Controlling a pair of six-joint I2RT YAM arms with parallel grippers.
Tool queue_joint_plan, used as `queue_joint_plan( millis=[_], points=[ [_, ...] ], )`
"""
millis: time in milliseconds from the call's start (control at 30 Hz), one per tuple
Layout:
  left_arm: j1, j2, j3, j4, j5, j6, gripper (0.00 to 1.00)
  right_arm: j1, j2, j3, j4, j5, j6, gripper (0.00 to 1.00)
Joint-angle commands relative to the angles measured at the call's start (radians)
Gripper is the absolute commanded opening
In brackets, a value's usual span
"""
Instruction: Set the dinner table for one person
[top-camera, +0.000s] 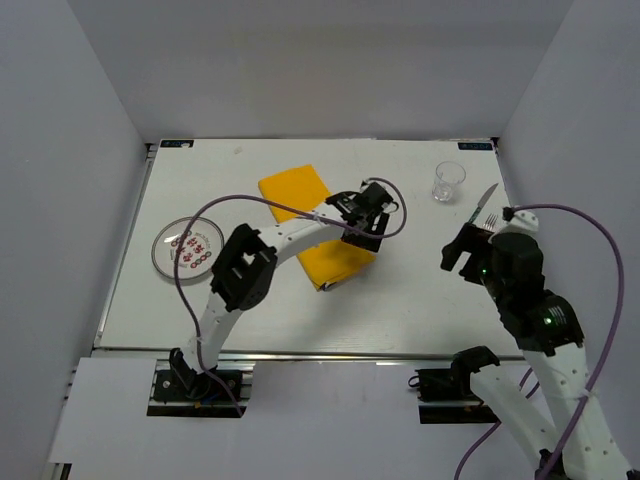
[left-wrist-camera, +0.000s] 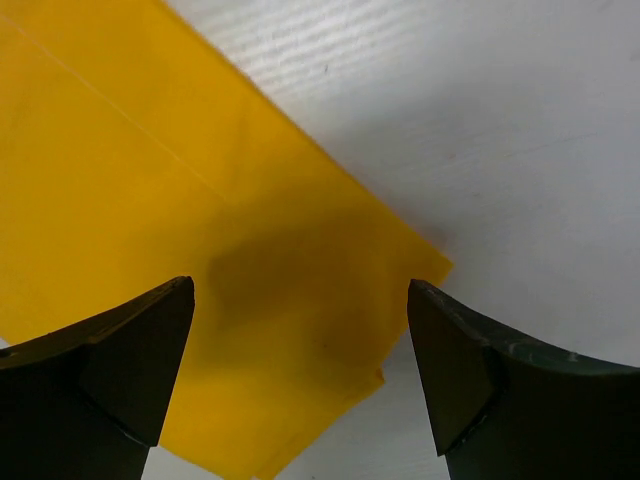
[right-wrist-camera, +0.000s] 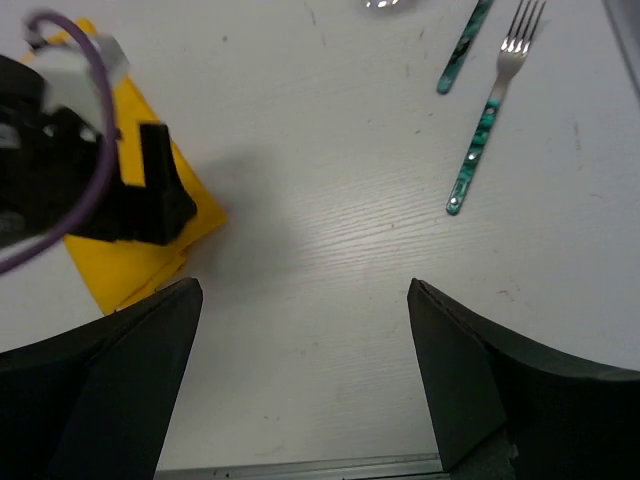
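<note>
The large white grained dinner table (top-camera: 420, 300) carries everything. A yellow rectangular cloth (top-camera: 295, 190) runs diagonally across its middle, its near end directly under the wide-open, empty left tool (left-wrist-camera: 300, 290). The round patterned plate (top-camera: 187, 246) sits well to that tool's left. A clear glass (top-camera: 448, 182), teal-handled fork (right-wrist-camera: 497, 105) and knife (right-wrist-camera: 462, 50) lie just ahead of the open, empty right tool (right-wrist-camera: 305, 290), with nothing between.

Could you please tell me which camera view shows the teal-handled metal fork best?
The right wrist view: the teal-handled metal fork lies clear, tines to handle. The top view shows only a tiny part by the right arm; the left wrist view, none.
</note>
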Motion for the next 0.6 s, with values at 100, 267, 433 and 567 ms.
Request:
queue_joint_plan(
  millis=[100,267,433,567],
  points=[
    [-0.084,0.099,0.201,-0.334,-0.200,-0.070,0.95,-0.004,-0.041,0.127,-0.105,0.138,-0.002,0.89],
    [-0.130,0.146,0.234,-0.346,-0.241,-0.071,0.94,-0.001,-0.050,0.116,-0.096,0.104,-0.020,0.89],
    [-0.153,0.154,0.248,-0.362,-0.272,-0.050,0.92,-0.001,-0.051,0.098,-0.091,0.081,-0.035,0.89],
    [-0.164,0.165,0.248,-0.342,-0.275,-0.009,0.92,-0.001,-0.061,0.085,-0.079,0.058,-0.038,0.89]
  ],
)
